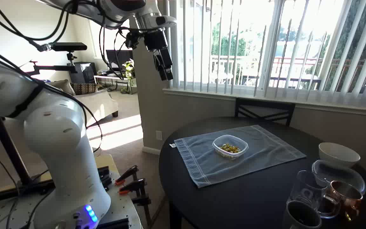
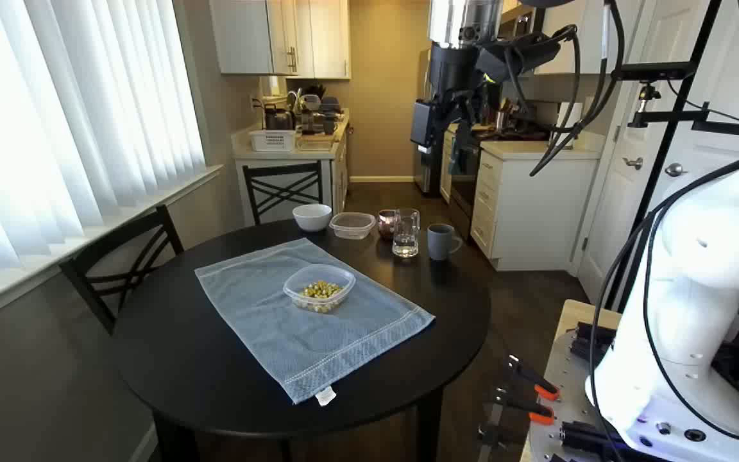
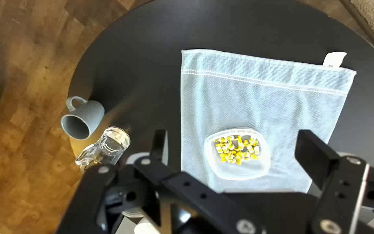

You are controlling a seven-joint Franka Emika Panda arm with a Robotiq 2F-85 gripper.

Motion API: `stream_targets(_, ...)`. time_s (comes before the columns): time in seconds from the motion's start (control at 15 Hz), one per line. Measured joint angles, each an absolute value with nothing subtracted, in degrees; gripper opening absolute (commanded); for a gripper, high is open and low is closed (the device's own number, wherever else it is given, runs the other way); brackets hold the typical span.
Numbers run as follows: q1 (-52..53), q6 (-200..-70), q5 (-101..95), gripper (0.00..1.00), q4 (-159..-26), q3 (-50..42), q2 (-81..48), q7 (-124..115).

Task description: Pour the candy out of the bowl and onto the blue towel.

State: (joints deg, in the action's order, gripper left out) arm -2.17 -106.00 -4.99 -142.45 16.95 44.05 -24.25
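Observation:
The bowl, a small clear plastic container, stands upright near the middle of the blue towel; it also shows in an exterior view and in the wrist view. The candy, small yellow and white pieces, lies inside it, also seen in both exterior views. The blue towel lies spread on the table, slightly wrinkled. My gripper is high above the table, apart from the bowl. In the wrist view its fingers are wide apart with nothing between them.
On the round black table stand a white bowl, another plastic container, a copper mug, a glass mug and a grey mug, all beyond the towel's edge. Chairs stand behind the table. Window blinds hang beside it.

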Motion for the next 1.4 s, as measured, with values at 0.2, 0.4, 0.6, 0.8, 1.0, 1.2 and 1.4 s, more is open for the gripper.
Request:
stream_targets(0.2, -2.17, -106.00, -4.99, 1.00, -142.46, 16.95, 44.05, -24.25)
stream_targets(0.4, -2.17, -106.00, -4.99, 1.00, -142.46, 16.95, 44.05, -24.25)
stream_targets(0.6, -2.14, -106.03, -5.03, 1.00, -142.44, 16.74, 43.97, -24.22)
stream_targets(0.8, -2.30, -108.26, -8.23, 1.00, -141.33, 14.12, 41.32, -21.44)
stream_targets(1.0, -4.13, -114.59, -13.99, 1.00, -137.65, 10.03, 34.04, -17.58)
stream_targets(1.2, -6.66, -120.70, -18.16, 1.00, -132.27, 5.91, 25.41, -15.82)
stream_targets(1.4, -7.55, -123.22, -18.77, 1.00, -126.23, 2.80, 16.46, -15.56)
